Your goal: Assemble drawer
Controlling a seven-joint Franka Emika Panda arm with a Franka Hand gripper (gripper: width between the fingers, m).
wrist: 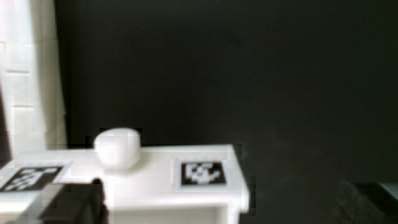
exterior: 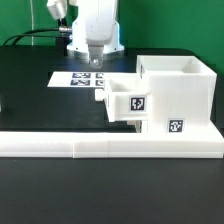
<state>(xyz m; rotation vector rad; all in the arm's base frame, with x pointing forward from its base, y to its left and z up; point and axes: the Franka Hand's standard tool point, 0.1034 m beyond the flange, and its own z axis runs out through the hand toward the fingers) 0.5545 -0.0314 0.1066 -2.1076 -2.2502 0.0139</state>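
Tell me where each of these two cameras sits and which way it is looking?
Exterior view: off the arm, low in front of the table, facing across the border wall and the drawer housing towards the robot; the arm's white body and gripper show behind the marker board.
Wrist view: on the arm's wrist, looking down at a small knobbed tray on the black table; dark gripper fingers show at the edge.
Shared: the black table and a tagged tray, probably the same one.
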